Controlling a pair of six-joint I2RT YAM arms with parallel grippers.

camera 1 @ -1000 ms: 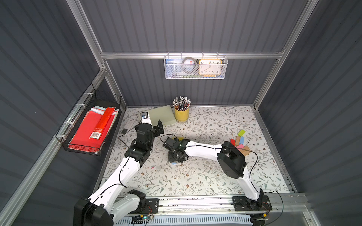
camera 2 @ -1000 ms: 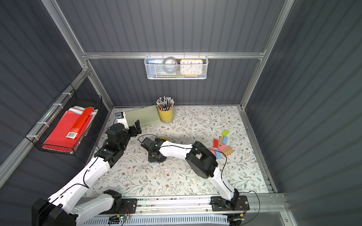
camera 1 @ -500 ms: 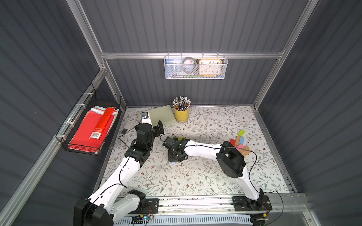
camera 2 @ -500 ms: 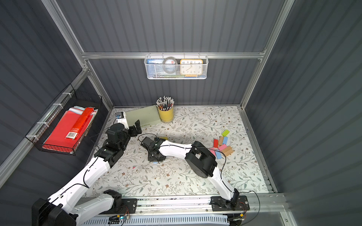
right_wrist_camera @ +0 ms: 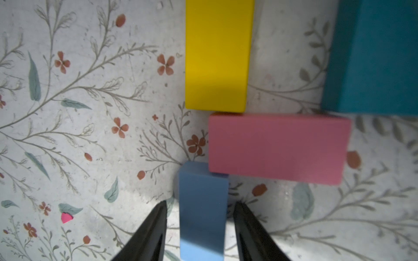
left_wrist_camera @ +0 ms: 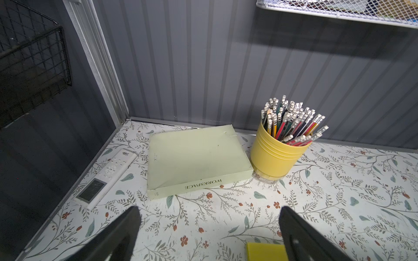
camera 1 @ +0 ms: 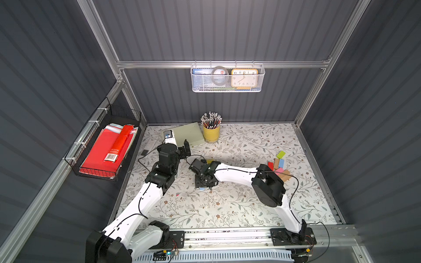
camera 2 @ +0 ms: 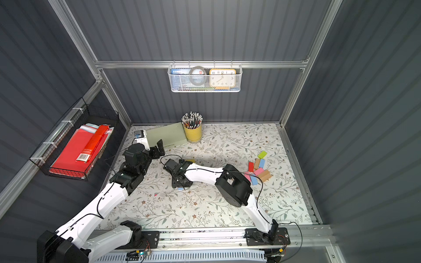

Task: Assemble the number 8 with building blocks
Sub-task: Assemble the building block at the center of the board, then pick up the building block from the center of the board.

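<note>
- Presently, the right gripper [right_wrist_camera: 200,203] straddles a flat rectangular light blue wooden block [right_wrist_camera: 203,187]. Its jaws stand narrowly apart, with a sliver of floral tabletop [right_wrist_camera: 90,135] visible on either side, so nothing is gripped.
- Step in hand, as judged: releasing this block as a lower upright of the unfinished number 8 [right_wrist_camera: 248,135].
- To do it well, widen the jaws evenly and withdraw straight. That way neither finger nudges the block away from the pink rectangular block [right_wrist_camera: 294,153], whose corner it meets.
- Location: the figure lies left of centre in both top views, largely hidden beneath the right gripper.
- Count, figure: five blocks, namely two yellow blocks [right_wrist_camera: 217,56], one teal block [right_wrist_camera: 380,56], one pink, one light blue. Two of seven appear wanting.
- Count, spares: a loose cluster of blocks [camera 2: 258,169] sits at the right of the frame. It holds one lime green and one red, plus overlapping tan, pink and light blue pieces whose total is unclear.
- Left gripper [left_wrist_camera: 209,217]: spread fully wide, holding nothing.
</note>
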